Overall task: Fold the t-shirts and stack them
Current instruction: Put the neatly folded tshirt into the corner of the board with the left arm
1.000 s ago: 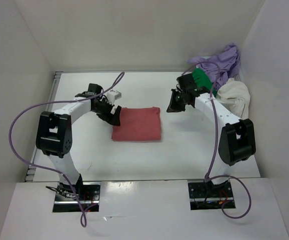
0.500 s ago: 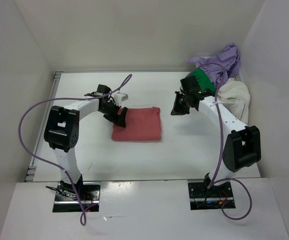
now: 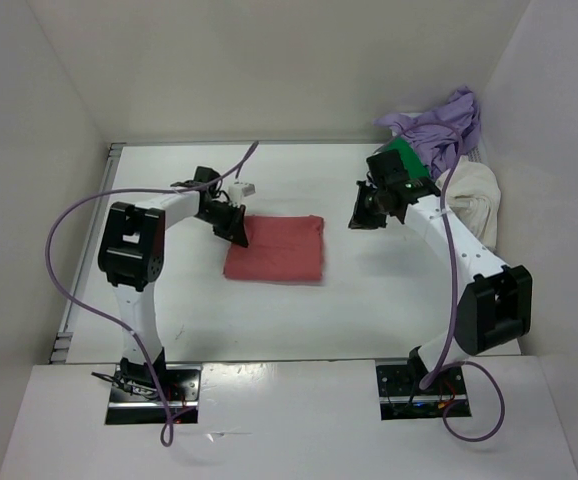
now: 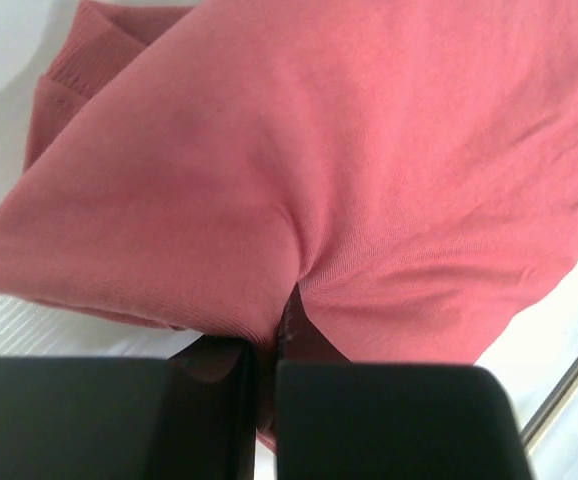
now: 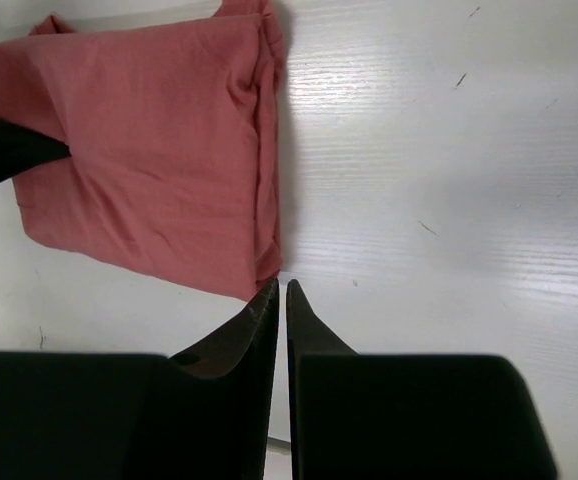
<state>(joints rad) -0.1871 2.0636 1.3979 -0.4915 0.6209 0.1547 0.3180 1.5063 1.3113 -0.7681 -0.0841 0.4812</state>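
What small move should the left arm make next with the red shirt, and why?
Probably lift and drag it aside: the left gripper is shut on the edge of the folded salmon-red shirt, and the right gripper hangs shut and empty beside it.

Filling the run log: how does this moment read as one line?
left gripper: shut on salmon-red shirt edge | right gripper: shut, empty | salmon-red shirt: folded, lying flat | other shirts: heaped far right
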